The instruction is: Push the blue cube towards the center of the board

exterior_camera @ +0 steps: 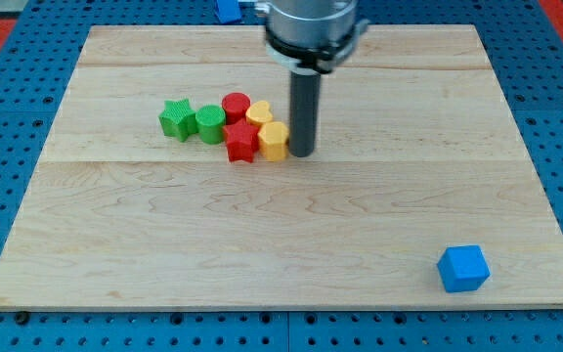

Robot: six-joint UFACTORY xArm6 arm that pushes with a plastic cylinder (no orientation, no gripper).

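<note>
No claw; my tip [301, 154] touches yellow block [274, 141]; blue cube [462, 268] well apart, skewed.

bright, even light | soft short shadows | sharp focus | no glare

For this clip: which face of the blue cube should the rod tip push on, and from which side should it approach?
Judging by position, press the blue cube's lower-right faces, coming from the view's bottom right. It sits near that corner, so the board's centre lies up-left. My tip is far off, beside the yellow block.
</note>
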